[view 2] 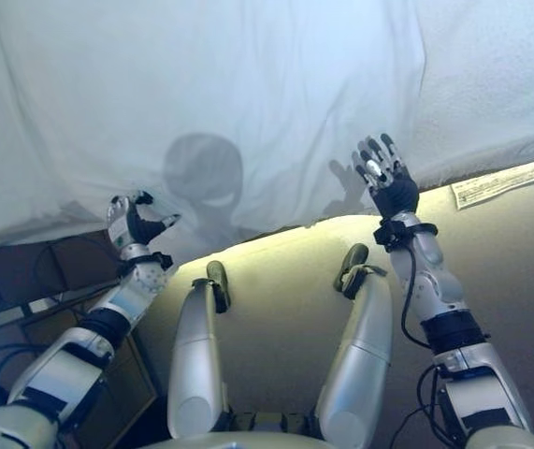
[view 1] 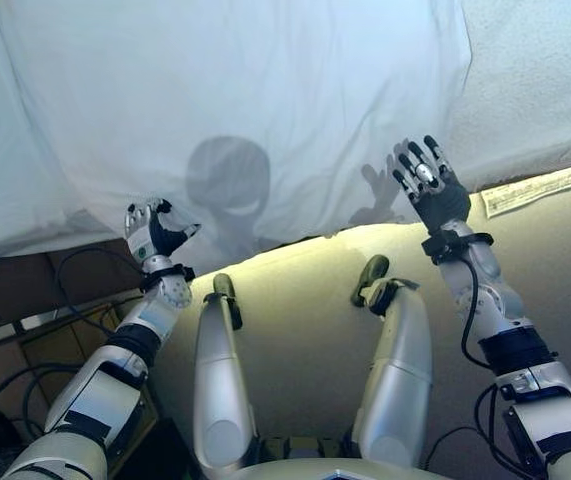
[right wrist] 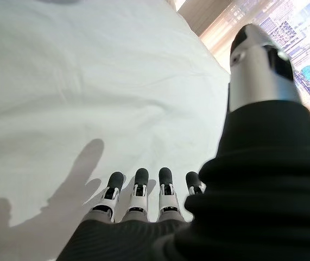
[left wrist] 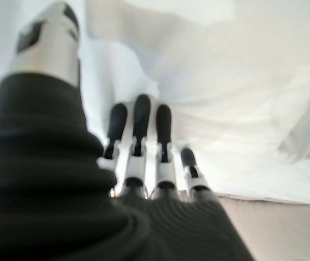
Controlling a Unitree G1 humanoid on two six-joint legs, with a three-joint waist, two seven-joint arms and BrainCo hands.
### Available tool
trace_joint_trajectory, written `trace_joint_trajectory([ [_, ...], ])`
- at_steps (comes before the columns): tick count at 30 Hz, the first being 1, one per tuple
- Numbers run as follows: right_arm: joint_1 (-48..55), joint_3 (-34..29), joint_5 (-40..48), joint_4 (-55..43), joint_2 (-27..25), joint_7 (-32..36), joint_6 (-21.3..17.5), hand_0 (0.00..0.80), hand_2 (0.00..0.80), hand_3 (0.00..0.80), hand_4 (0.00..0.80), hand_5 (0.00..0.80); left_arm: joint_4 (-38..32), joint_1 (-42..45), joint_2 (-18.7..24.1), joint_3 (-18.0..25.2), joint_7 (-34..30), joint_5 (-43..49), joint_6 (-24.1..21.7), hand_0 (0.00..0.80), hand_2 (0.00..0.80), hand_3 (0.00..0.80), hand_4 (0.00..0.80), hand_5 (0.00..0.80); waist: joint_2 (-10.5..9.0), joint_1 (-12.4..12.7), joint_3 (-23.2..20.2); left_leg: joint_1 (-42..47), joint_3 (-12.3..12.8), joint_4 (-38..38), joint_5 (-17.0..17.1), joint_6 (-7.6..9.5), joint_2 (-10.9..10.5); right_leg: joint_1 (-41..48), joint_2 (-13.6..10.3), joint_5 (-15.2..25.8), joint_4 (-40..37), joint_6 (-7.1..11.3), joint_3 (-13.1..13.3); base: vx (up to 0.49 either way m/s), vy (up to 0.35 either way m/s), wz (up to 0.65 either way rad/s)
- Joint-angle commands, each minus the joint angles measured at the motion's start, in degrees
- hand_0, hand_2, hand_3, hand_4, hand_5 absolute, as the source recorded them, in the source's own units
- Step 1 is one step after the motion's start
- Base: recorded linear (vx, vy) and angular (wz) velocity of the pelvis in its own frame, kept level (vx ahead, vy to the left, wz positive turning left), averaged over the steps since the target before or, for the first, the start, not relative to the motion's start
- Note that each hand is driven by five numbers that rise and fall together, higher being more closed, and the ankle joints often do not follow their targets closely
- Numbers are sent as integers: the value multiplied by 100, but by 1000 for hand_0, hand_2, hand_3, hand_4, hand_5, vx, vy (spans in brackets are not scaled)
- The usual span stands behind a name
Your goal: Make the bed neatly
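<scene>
A white sheet (view 1: pixel 225 100) lies spread over the bed and hangs over its near edge, with soft wrinkles. My left hand (view 1: pixel 153 232) is at the sheet's lower hem on the left. Its fingers (left wrist: pixel 138 130) are relaxed and straight and point at the cloth, holding nothing. My right hand (view 1: pixel 427 185) is raised in front of the sheet near its right edge. It is open with its fingers (right wrist: pixel 138 185) spread and hovers over the cloth, holding nothing.
The bare textured mattress (view 1: pixel 540 90) shows to the right of the sheet, with a white label strip (view 1: pixel 543 188) along its near edge. Beige floor (view 1: pixel 305 290) lies below the bed. Dark furniture with cables (view 1: pixel 25 300) stands at the lower left.
</scene>
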Motion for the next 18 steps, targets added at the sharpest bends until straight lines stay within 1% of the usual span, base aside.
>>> trace_joint_trajectory([
  [1, -184, 27, 90, -325, 104, 60, -335, 0, 0, 0, 0, 0, -25, -173, 357, -60, -116, 82, 219, 0, 0, 0, 0, 0, -282, 16, 63, -828, -113, -475, 1481, 182, 11, 202, -334, 2055, -1642, 904, 347, -31, -45, -7],
  [4, -270, 112, 128, -273, 88, 85, -411, 0, 0, 0, 0, 0, 149, -306, 429, -127, -196, -5, 380, 0, 0, 0, 0, 0, -378, 11, 65, -1075, -182, -409, 1514, 171, 71, 52, -250, 2129, -1706, 912, 327, -33, -49, -22],
  [10, -462, 159, 327, -171, -95, 185, -496, 0, 0, 0, 0, 0, 435, -530, 657, -248, -228, 290, 435, 0, 0, 0, 0, 0, -507, 0, 66, -1557, -302, -228, 1510, 159, 102, -290, -119, 2236, -1758, 913, 313, -34, -16, -31],
  [12, -503, 146, 399, -165, -160, 210, -498, 0, 0, 0, 0, 0, 468, -584, 720, -245, -225, 254, 477, 0, 0, 0, 0, 0, -517, -7, 66, -1697, -321, -141, 1480, 165, 88, -415, -89, 2236, -1710, 905, 331, -32, 30, -18],
  [18, -506, 7, 624, -158, -359, 417, -377, 0, 0, 0, 0, 0, 522, -617, 885, -250, -467, 52, 551, 0, 0, 0, 0, 0, -519, -29, 66, -2049, -344, 83, 1361, 199, 21, -717, -7, 2197, -1591, 888, 380, -26, 40, 0],
])
